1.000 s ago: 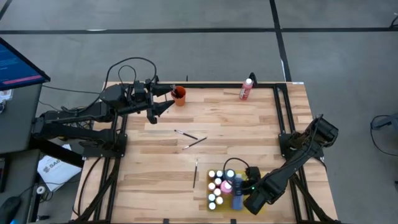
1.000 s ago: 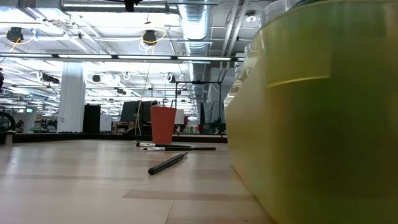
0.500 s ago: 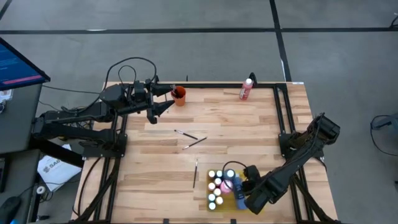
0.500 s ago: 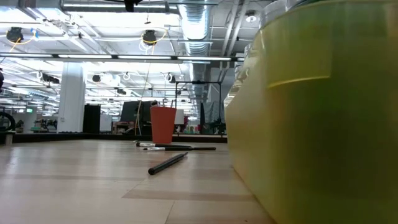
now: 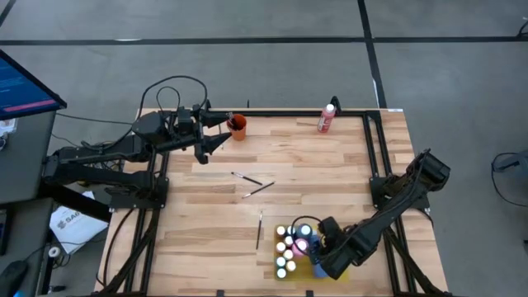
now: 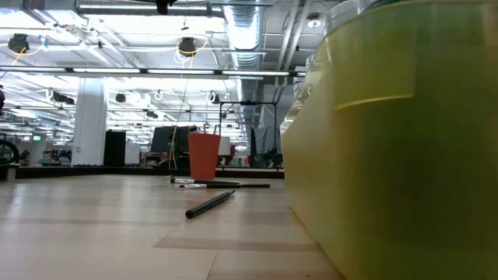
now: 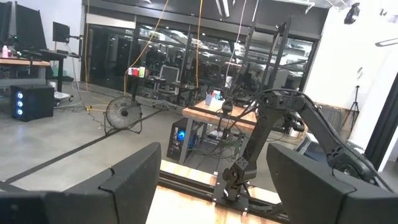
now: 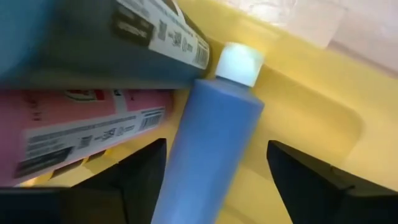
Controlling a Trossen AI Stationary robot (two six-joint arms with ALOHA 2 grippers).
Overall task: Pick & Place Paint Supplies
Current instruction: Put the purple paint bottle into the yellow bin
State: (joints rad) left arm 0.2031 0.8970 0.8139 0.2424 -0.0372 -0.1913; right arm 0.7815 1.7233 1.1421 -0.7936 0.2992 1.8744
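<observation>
Overhead view straight down, table-level view sharing its orange cup (image 5: 238,126), forward-facing left wrist camera, downward-facing right one

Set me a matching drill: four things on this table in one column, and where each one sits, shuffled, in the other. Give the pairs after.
Things:
1. orange cup
2. lone pink paint bottle
3. yellow tray
4. two crossed paintbrushes

Places:
A. near edge of the table, under the right claw
B. middle of the table
C. far edge, beside the left claw
D. far edge, towards the right side

Pairs: 1-C, 2-D, 3-A, 4-B
</observation>
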